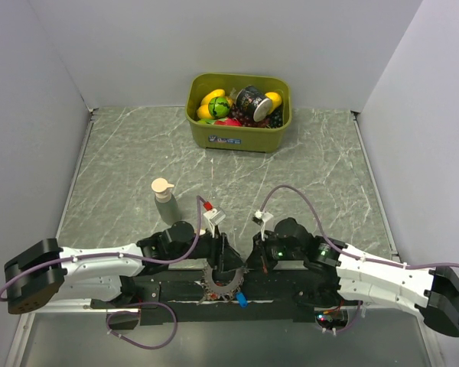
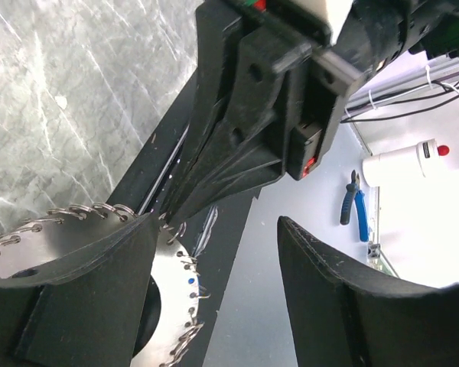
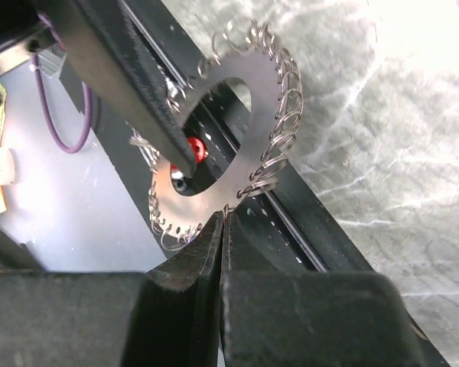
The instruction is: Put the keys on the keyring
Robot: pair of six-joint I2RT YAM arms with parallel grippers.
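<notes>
The sticker on the olive bin (image 1: 228, 141) is too small to read. Both arms fold low at the table's near edge, where the keyring (image 3: 269, 95), a flat silvery disc fringed with wire loops, sits between them. The left gripper (image 2: 214, 229) is spread with one finger across the hole, and the right gripper (image 3: 222, 220) is pressed together at the rim.

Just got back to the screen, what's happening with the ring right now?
Both arms are at the keyring, near the table's front edge. The left gripper is open, with one finger reaching across the ring's centre hole. The right gripper has its jaws shut right at the rim; whether they actually pinch it is unclear. A red key tag shows through the hole, and a blue key lies beside the ring.
</notes>
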